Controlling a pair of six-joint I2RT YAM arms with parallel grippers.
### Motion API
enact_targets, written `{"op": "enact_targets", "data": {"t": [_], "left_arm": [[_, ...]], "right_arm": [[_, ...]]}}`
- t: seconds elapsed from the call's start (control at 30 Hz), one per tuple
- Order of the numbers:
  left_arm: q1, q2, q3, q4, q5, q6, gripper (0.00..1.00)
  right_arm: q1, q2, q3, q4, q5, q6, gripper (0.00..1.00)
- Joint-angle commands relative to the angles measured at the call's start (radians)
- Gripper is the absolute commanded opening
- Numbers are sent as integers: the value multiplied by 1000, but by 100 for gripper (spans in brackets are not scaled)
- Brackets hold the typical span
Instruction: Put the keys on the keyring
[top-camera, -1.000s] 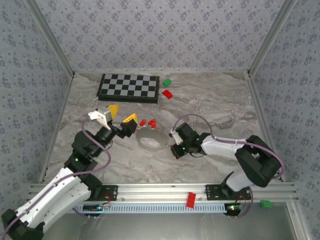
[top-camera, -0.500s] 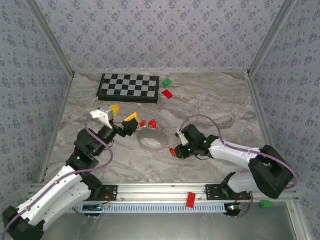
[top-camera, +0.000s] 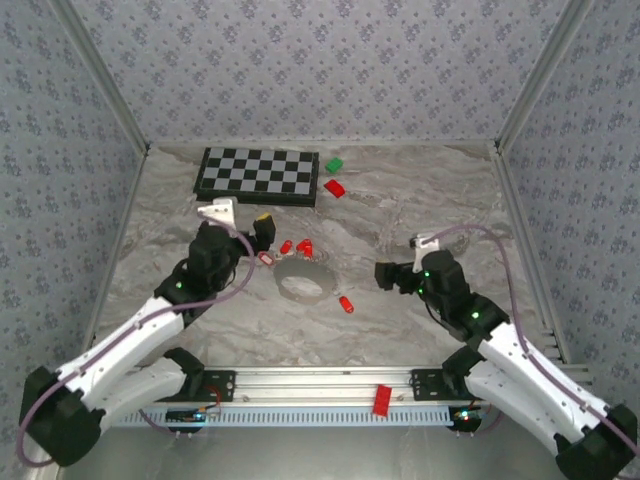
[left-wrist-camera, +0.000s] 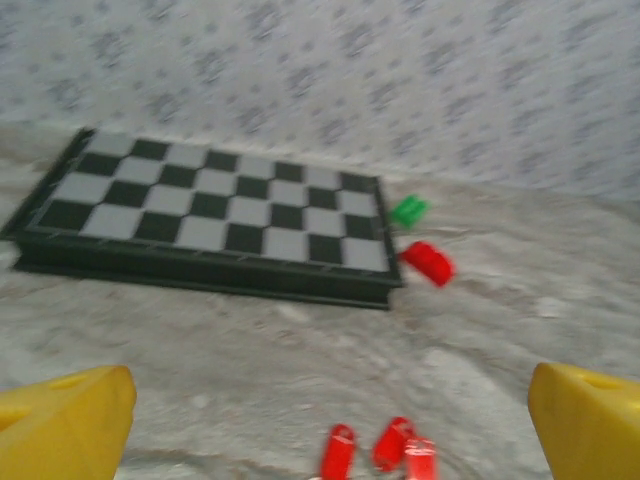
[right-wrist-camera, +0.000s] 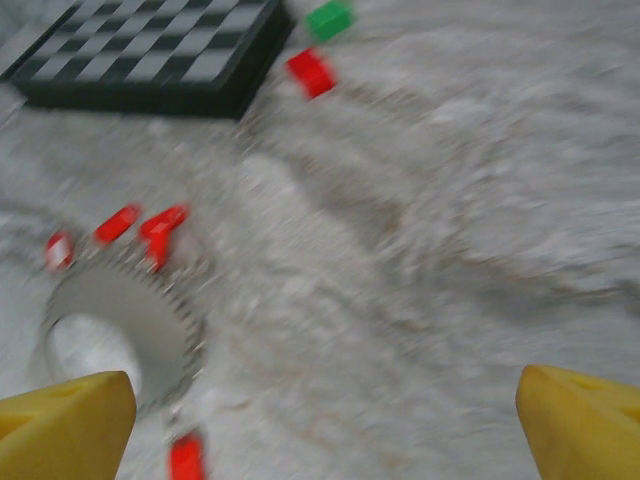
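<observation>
The keyring (top-camera: 302, 283) lies mid-table as a broad, flat grey ring; its rim (right-wrist-camera: 186, 332) is blurred in the right wrist view. Three red keys (top-camera: 285, 246) (top-camera: 303, 246) (top-camera: 266, 258) sit at its far side, seen closer as keys (left-wrist-camera: 337, 450) (left-wrist-camera: 392, 442) (left-wrist-camera: 420, 458). Another key (top-camera: 346, 304) (right-wrist-camera: 185, 458) lies alone at the ring's near right. My left gripper (top-camera: 240, 222) (left-wrist-camera: 330, 420) hovers open just left of the three keys. My right gripper (top-camera: 385, 273) (right-wrist-camera: 325, 420) stands open and empty, to the right of the lone key.
A chessboard (top-camera: 260, 175) (left-wrist-camera: 215, 210) lies at the back left. Beside it sit a green block (top-camera: 333, 164) (left-wrist-camera: 408, 210) and a larger red block (top-camera: 335, 187) (left-wrist-camera: 428, 262). Patterned walls close in three sides.
My right gripper opened and let go of a red key beside the ring, then drew back to the right. My left gripper sank and turned beside the three keys.
</observation>
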Motion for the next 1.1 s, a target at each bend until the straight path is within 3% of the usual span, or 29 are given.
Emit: {"op": "enact_targets", "data": {"t": [0.0,0.13,0.2,0.3,0.4,0.5,0.6,0.73,0.8,0.93,1.07], "left_arm": [[27,119,143,-204,-232,-57,100],[106,211,151,-155,-248,14,100],[159,236,148,-131,-252,63,100],[263,277,148,-149,-243,88,100],[368,326,124,-132,-227,110,100],[429,370,46,19,-243,209,99],[481,418,-31,169,-197,222,100],[515,487,-121,392,-111,256,100],[518,490,-120,404,-72,273,100],[521,483,-162,511,-23,340,100],[525,511,-237,694,28,386,100]], "right_arm": [[-73,-27,-24,79,173,-44,100],[-160,25,-38,216,315,-158,100],[-218,74,-66,314,324,-234,100],[-342,162,-92,411,304,-198,100],[-418,300,-161,633,295,-200,100],[-436,469,-176,793,335,-282,100],[-446,604,-157,875,346,-301,100],[-464,682,-145,964,256,-337,100],[-487,695,-157,1019,204,-334,100],[-549,815,-239,1307,80,-358,100],[-548,907,-250,1426,6,-391,100]]}}
